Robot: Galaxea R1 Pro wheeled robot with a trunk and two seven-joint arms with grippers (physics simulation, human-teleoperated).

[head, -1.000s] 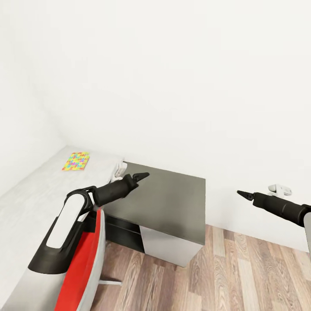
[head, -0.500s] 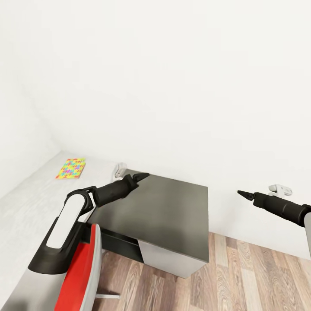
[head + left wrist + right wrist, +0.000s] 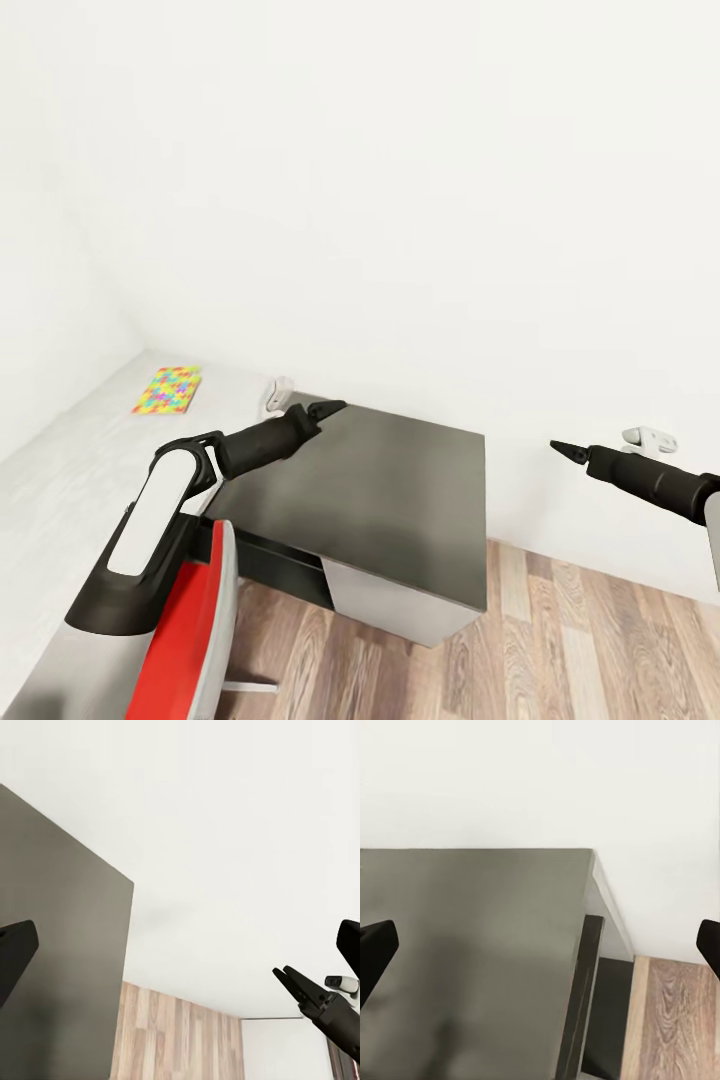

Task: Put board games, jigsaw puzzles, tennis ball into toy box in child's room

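A flat, bright puzzle-patterned jigsaw puzzle (image 3: 166, 390) is seen on the table (image 3: 400, 500)'s pale matte top; a red chair (image 3: 190, 640) stands before it. Both empty grippers, left gripper (image 3: 328, 408) and right gripper (image 3: 562, 449), are spread.

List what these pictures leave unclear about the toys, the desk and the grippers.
- Jigsaw puzzle, head view: too small to read its pattern.
- White object behind the left gripper, head view: partly hidden by the arm, unidentifiable.
- Table, head view: its near part cut off by the picture's edge and covered by the left arm and red chair.
- Right gripper, head view: fingers overlap, so open or shut is unclear.
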